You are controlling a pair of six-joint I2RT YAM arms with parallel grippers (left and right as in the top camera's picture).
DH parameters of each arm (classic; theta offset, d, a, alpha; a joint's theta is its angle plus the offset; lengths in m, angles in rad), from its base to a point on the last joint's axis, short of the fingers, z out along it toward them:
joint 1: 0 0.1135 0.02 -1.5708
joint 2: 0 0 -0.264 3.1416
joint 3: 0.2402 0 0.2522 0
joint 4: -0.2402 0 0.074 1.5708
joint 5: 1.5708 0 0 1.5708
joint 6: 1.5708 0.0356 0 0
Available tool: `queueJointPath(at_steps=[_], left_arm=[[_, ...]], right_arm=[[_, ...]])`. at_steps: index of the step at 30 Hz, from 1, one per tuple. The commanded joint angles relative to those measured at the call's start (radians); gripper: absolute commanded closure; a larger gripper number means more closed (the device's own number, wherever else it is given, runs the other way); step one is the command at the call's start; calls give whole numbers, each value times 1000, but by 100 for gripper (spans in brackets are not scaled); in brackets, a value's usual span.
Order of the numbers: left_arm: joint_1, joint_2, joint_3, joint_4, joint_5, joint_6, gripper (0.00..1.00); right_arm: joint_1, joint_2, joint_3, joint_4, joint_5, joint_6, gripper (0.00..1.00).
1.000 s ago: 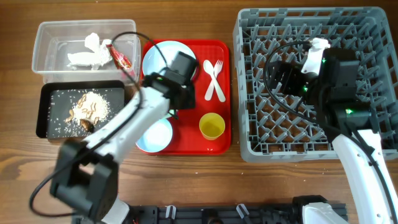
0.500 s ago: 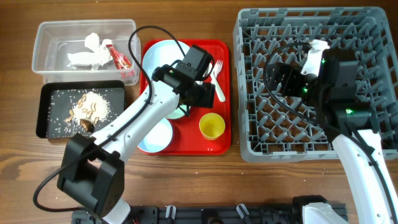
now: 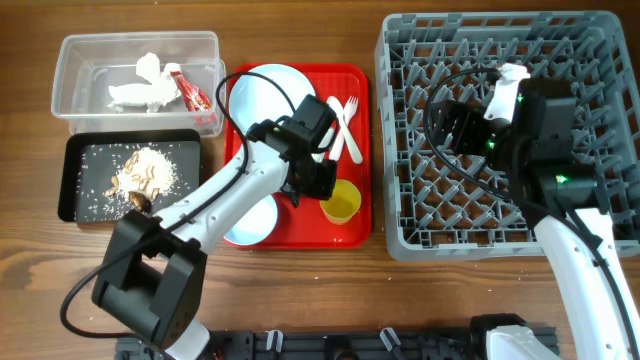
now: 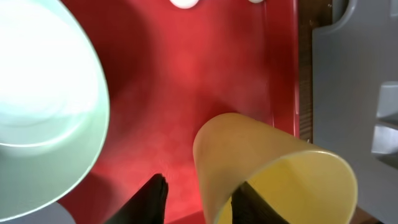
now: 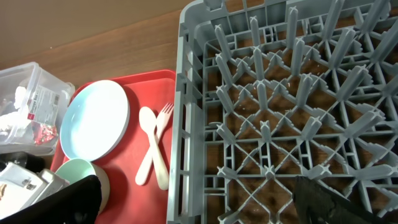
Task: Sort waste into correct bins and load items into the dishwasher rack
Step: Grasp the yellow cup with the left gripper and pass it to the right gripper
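red tray (image 3: 300, 228) under l arm (image 3: 235, 190), yellow cup (image 4: 273, 168) bottom cropped, l fingers (image 4: 155, 198) barely visible

The left tool (image 4: 200, 183) has been moved off the plate (image 3: 268, 95), across the red tray (image 3: 300, 230), and brought down at the yellow cup (image 3: 341, 203), whose wall is now straddled by the jaws.

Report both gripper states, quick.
Left gripper: open, fingers either side of the cup wall, not clamped.
Right gripper: open, holding nothing, above the rack.
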Motion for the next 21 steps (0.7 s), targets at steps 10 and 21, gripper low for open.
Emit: queueJointPath(at_steps=[10, 21], left_arm=[[66, -19, 21, 53, 254, -51, 96], [468, -34, 29, 329, 1201, -43, 96]], right_arm=[[0, 8, 21, 17, -145, 24, 0], [0, 112, 21, 273, -874, -82, 0]])
